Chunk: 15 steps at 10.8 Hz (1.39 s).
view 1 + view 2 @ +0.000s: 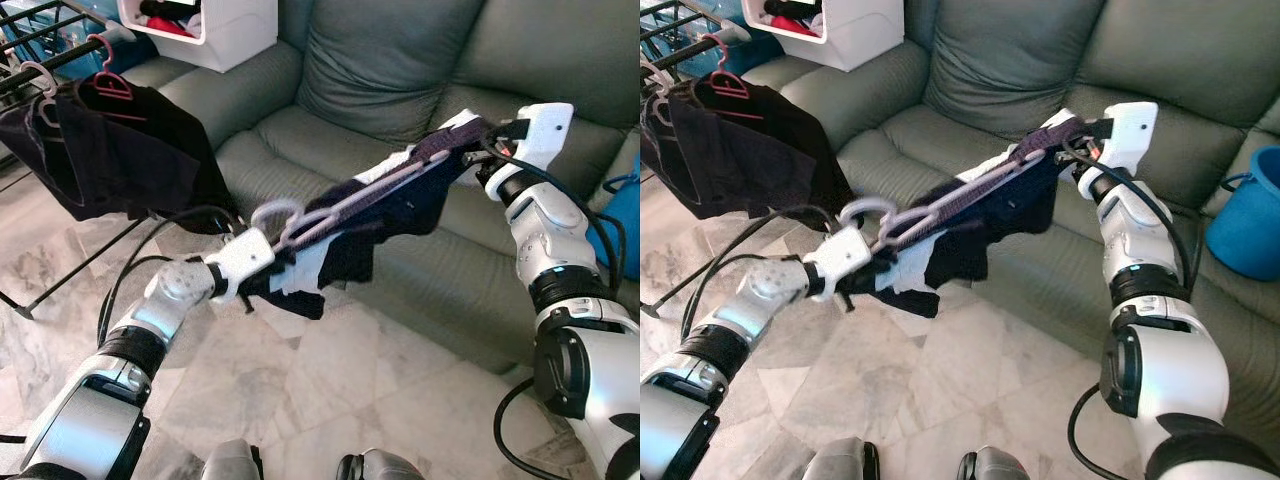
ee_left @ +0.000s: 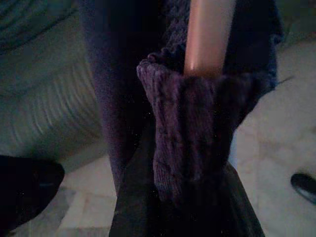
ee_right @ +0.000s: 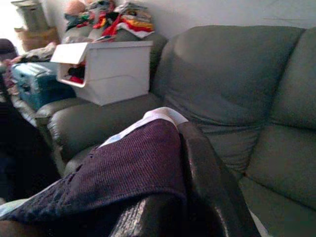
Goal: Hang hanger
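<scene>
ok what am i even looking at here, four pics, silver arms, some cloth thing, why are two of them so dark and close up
It is a humanoid house robot with two silver arms, each ending in a gripper of two black fingers. The two wide pictures come from cameras on its head, looking down past its own arms. The two close pictures come from cameras on its wrists, looking along the fingers, so cloth sits right up against the lens.

Between the arms it carries a pale hanger with a dark purple garment draped on it. The left gripper holds the hook end, the right gripper the garment's edge beyond the far end.

Behind is a grey-green sofa. At the robot's left stands a drying rack with a dark garment already hanging. The floor is marble tile.
</scene>
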{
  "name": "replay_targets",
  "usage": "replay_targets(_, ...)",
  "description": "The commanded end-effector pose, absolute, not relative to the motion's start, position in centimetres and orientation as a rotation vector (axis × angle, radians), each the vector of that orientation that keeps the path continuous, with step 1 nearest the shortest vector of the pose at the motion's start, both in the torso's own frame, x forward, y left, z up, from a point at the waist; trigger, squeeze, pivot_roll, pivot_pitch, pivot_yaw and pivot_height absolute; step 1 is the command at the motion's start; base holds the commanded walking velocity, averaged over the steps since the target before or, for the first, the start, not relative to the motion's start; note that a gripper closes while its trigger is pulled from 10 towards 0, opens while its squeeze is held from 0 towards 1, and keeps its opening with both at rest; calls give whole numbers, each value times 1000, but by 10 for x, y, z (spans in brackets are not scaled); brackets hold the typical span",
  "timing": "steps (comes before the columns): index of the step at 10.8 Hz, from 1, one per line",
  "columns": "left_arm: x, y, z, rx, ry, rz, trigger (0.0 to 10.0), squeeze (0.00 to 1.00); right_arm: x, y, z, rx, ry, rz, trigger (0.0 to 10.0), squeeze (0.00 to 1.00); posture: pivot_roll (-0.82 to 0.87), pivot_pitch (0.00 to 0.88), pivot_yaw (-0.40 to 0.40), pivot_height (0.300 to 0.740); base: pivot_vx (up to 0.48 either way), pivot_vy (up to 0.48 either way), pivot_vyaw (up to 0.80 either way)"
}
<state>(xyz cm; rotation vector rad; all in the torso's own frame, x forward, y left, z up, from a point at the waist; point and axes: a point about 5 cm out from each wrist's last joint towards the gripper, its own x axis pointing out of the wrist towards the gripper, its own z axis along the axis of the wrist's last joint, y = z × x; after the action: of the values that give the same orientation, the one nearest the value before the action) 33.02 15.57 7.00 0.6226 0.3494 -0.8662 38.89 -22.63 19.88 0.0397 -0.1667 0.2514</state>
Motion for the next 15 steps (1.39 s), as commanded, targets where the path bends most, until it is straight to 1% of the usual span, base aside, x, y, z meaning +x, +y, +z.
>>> replay_targets(1, 301, 204, 26, 694, 646, -787, 0, 0, 387, -250, 256, 8, -398, 159, 0, 0, -77, 3, -55, 740, 0, 0, 0)
replay_targets(2, 296, 198, 20, 752, 669, -864, 0, 0, 387, -247, 254, 5, -397, 167, 0, 0, -77, 3, -55, 740, 0, 0, 0)
replay_targets(3, 291, 194, 15, 772, 691, -909, 0, 0, 388, -245, 255, 12, -401, 170, 0, 0, -75, 2, -56, 740, 0, 0, 0)
replay_targets(4, 283, 192, 6, 827, 750, -962, 0, 0, 391, -235, 258, 22, -414, 200, 0, 0, -75, 1, -53, 740, 0, 0, 0)
replay_targets(5, 286, 192, 6, 819, 742, -907, 0, 0, 392, -228, 259, 23, -422, 217, 0, 0, -77, 0, -51, 740, 0, 0, 0)
replay_targets(6, 310, 202, 22, 646, 643, -548, 0, 0, 396, -203, 266, -44, -454, 282, 0, 0, -77, 0, -51, 740, 0, 0, 0)
replay_targets(7, 313, 207, 25, 690, 625, -506, 0, 0, 396, -200, 265, -72, -451, 288, 0, 0, -78, 0, -57, 740, 0, 0, 0)
replay_targets(8, 330, 230, 48, 659, 502, -221, 0, 0, 395, -185, 246, -235, -393, 351, 0, 0, -73, 0, -63, 740, 0, 0, 0)
replay_targets(9, 334, 237, 56, 615, 472, -151, 0, 0, 394, -183, 221, -270, -302, 370, 0, 0, -76, 0, -60, 740, 0, 0, 0)
replay_targets(10, 338, 239, 62, 605, 440, -120, 0, 0, 391, -187, 185, -368, -143, 349, 0, 0, -81, 0, -56, 740, 0, 0, 0)
replay_targets(11, 339, 237, 64, 572, 424, -109, 0, 0, 387, -196, 161, -487, -35, 273, 0, 0, -74, 0, -60, 740, 0, 0, 0)
replay_targets(12, 340, 235, 64, 609, 406, -123, 0, 0, 385, -197, 156, -552, -21, 290, 0, 0, -74, 0, -60, 740, 0, 0, 0)
replay_targets(13, 338, 231, 64, 635, 367, -161, 824, 0, 384, -196, 155, -598, -42, 257, 0, 0, -62, 0, -64, 740, 0, 0, 0)
replay_targets(14, 331, 238, 57, 733, 398, -179, 667, 0, 385, -195, 157, -537, -78, 188, 0, 0, -57, 4, -60, 740, 0, 0, 0)
replay_targets(15, 327, 242, 51, 762, 438, -161, 0, 0, 387, -188, 158, -489, -104, 151, 0, 0, -55, 7, -51, 740, 0, 0, 0)
